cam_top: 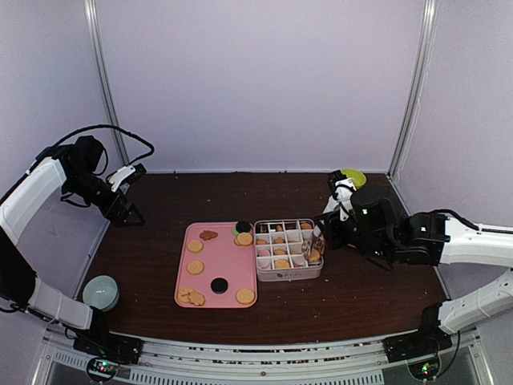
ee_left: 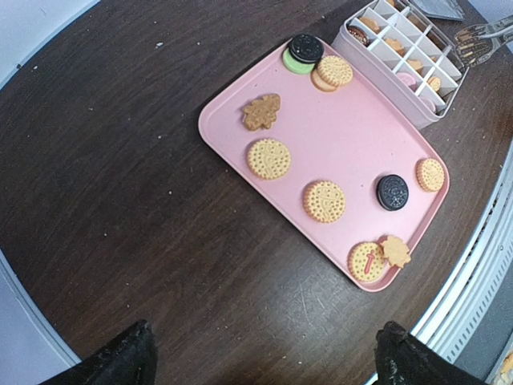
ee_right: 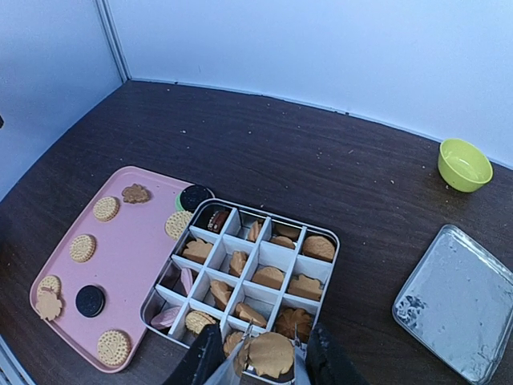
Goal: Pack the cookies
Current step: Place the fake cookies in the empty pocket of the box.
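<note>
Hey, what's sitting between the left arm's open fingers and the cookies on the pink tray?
Only bare dark table: the left wrist view shows nothing else between the left fingers and the pink tray holding the cookies.

The divided tin (cam_top: 298, 275) just right of the pink tray (cam_top: 223, 258) carries small dark lettering on its near wall, too tiny to read.

Bare dark brown tabletop (cam_top: 160, 216) lies open left of and behind the flat pink plastic tray (cam_top: 228, 261). The white gridded tin box (cam_top: 288, 274) touches the tray's right edge, leaving no gap. The right gripper (ee_right: 258, 365), closed on metal tongs (ee_left: 481, 40), blocks the box's near right corner.
</note>
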Controlling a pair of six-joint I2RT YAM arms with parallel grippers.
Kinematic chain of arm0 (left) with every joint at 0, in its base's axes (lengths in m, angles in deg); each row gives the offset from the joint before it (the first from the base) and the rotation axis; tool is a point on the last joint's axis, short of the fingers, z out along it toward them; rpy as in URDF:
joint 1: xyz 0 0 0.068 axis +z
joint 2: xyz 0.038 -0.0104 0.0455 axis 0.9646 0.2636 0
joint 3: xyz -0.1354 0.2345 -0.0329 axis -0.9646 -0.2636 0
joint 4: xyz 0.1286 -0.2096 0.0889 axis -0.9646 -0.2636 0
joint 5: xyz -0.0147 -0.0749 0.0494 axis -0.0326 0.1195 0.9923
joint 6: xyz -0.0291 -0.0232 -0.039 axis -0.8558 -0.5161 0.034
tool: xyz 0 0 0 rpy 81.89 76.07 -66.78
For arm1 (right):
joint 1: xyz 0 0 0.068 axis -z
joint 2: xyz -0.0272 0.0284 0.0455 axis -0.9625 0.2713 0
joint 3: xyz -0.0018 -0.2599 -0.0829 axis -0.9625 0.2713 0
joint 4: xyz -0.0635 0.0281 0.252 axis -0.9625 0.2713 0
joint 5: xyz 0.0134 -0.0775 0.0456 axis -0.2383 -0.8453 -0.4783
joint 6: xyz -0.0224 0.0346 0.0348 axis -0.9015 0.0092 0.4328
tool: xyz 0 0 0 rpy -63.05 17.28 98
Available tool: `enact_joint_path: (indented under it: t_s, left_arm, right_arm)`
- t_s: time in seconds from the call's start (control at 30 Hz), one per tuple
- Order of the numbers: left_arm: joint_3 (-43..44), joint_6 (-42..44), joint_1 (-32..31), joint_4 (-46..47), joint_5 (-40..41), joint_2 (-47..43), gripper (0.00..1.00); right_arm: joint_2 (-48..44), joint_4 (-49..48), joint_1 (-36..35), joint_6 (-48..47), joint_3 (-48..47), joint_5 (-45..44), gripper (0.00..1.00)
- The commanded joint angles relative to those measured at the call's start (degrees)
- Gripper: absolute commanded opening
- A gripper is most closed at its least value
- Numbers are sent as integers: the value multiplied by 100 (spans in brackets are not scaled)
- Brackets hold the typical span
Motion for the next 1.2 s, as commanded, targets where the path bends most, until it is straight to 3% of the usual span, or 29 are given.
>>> enact_joint_path:
  t_s: [0.0, 0.77, 1.17]
  left_arm:
    - [67, 60, 48, 31, -132, 18, 98]
    - [172, 56, 47, -31, -153, 0, 98]
    - [173, 87, 56, -68, -147, -9, 98]
  right_arm:
    - [-122, 32, -37, 208, 87, -364, 27]
    - [186, -33, -36, 64, -102, -320, 43]
    - [84, -104, -39, -145, -462, -315, 37]
